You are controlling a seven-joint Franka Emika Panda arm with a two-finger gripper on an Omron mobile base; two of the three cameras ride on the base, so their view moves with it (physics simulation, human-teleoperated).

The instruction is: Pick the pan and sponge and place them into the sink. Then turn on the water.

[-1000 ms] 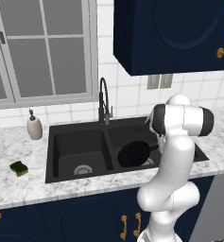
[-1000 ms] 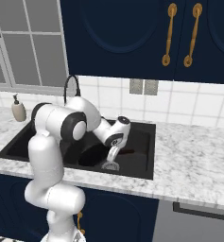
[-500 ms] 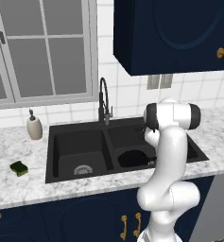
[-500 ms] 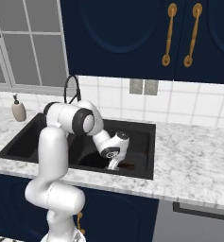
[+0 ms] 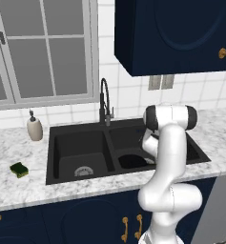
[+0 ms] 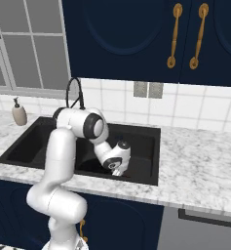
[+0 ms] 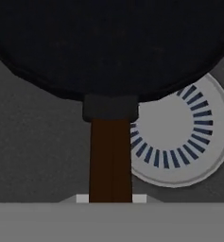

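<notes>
The black pan (image 7: 108, 42) hangs low in the right basin of the black sink (image 5: 81, 143), just over the round grey drain (image 7: 184, 137). Its brown handle (image 7: 111, 156) runs straight down into my gripper (image 7: 111, 198), which is shut on it. In the left base view the pan (image 5: 131, 161) shows as a dark oval beside my forearm. In the right base view my gripper (image 6: 118, 171) is down inside the right basin, near its front wall. The green sponge (image 5: 19, 169) lies on the counter left of the sink. No water is in view at the faucet (image 5: 105, 100).
A beige soap dispenser (image 5: 35, 127) stands at the back left of the counter, under the window. The left basin holds only its drain (image 5: 84, 170). Marble counter (image 6: 200, 161) stretches to the right of the sink. Dark wall cabinets hang above.
My hand has come a little further down with the pan in the right basin. My elbow has shifted a little over the sink. The sponge has stayed put.
</notes>
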